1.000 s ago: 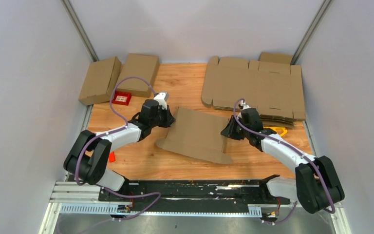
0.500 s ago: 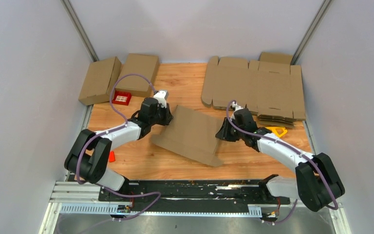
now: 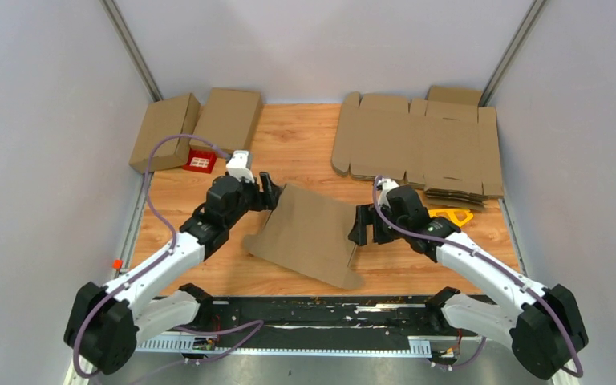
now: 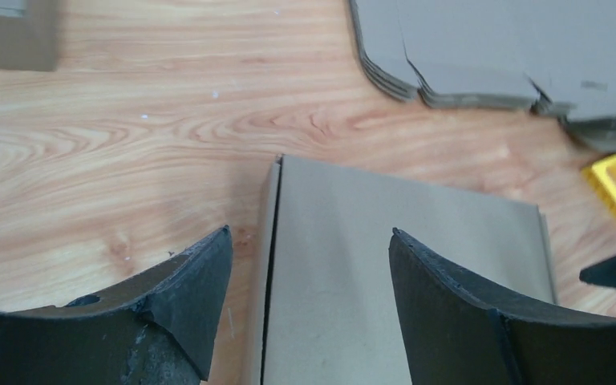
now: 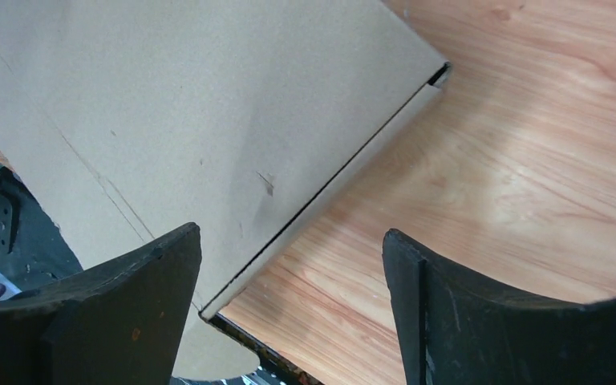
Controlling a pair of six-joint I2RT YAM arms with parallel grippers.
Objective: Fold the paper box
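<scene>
Left gripper (image 4: pixel 310 241), right gripper (image 5: pixel 290 233) — both gaping, flank paper box (image 3: pixel 309 233); wrist views reveal its edge seams.

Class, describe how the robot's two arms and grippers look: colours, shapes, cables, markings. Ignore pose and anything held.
The left arm and right arm have white links between bulky black joints, and a thin purple cable runs along each. The left gripper and right gripper each have two broad, curved, matte black fingers. No markings are legible.
</scene>
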